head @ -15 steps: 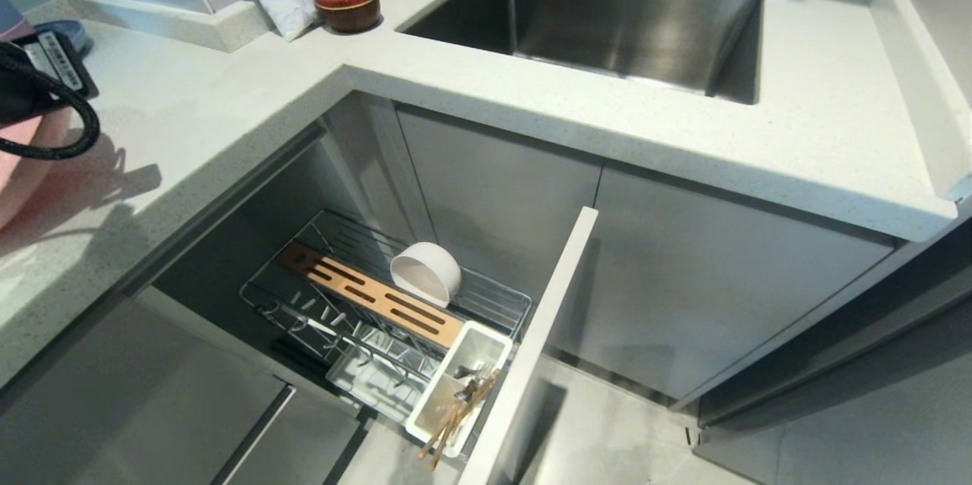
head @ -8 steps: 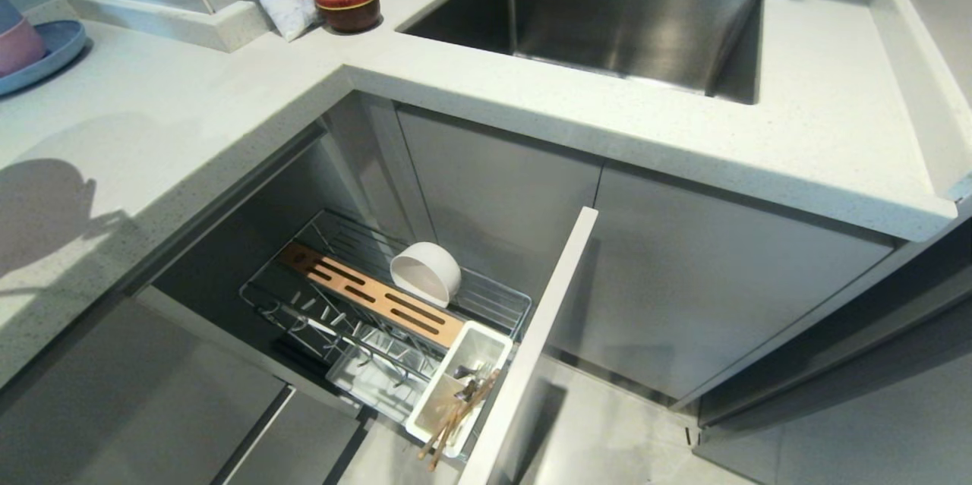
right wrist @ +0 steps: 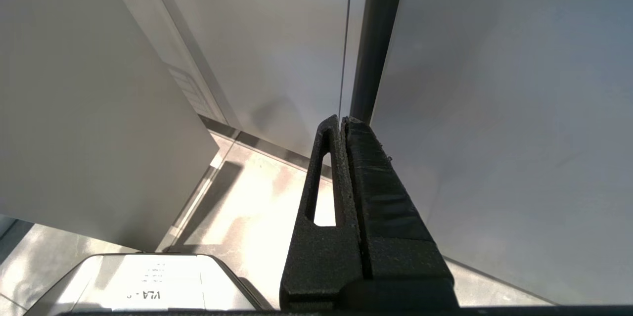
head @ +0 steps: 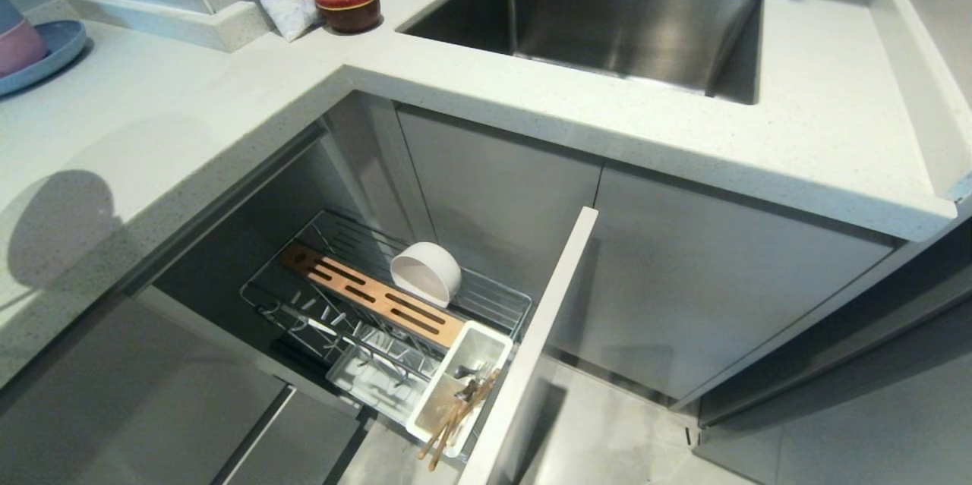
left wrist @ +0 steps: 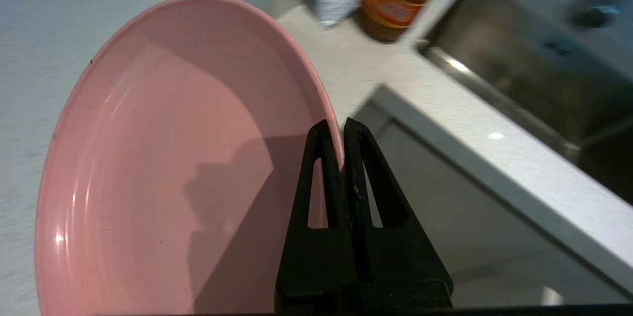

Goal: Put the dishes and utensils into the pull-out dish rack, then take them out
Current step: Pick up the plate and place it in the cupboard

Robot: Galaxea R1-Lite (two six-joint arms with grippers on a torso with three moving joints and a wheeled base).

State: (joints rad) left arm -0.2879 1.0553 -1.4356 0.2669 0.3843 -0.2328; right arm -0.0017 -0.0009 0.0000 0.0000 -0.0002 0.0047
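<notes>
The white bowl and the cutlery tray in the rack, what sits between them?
In the head view, the slotted wooden strip runs between the white bowl and the cutlery tray, with bare chrome wire beside it.

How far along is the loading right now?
Partly done. The cream-white bowl already sits in the pulled-out dish rack, and the chopsticks stand with metal cutlery in its white cutlery tray. In hand: the left hand is shut on the rim of the pink plate, out of the head view. Left: slotting that plate in, then loading the dishes still on the counter. The right hand is shut, parked by the cabinets.
</notes>
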